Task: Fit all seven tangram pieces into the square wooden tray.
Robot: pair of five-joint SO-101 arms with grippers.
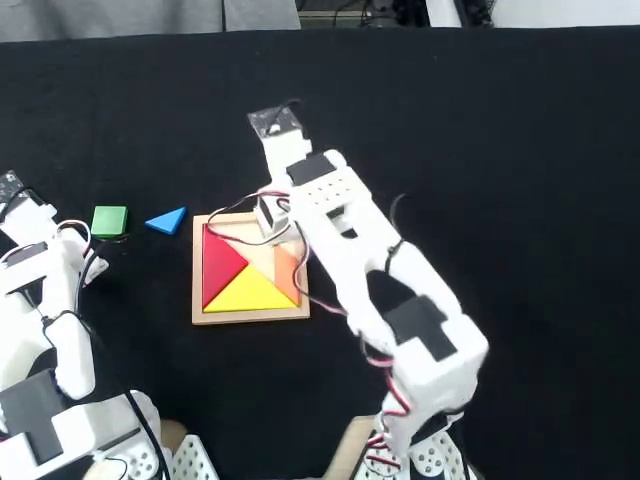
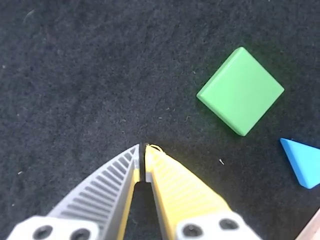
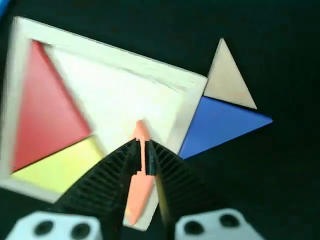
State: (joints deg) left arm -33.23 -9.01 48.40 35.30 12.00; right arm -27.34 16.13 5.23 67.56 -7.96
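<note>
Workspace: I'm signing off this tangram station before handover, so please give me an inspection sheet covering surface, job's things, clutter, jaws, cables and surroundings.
Surface: black cloth.
Job's things: tray holds red triangle and yellow triangle; green square and small blue triangle lie on the cloth beside it; tan triangle and big blue triangle lie just outside another rim.
Clutter: nothing seen.
Jaws: left jaws shut, empty, near the green square; right jaws shut on orange piece at the tray.
Cables: wires run along the arms.
Surroundings: grey backdrop behind the table.
</note>
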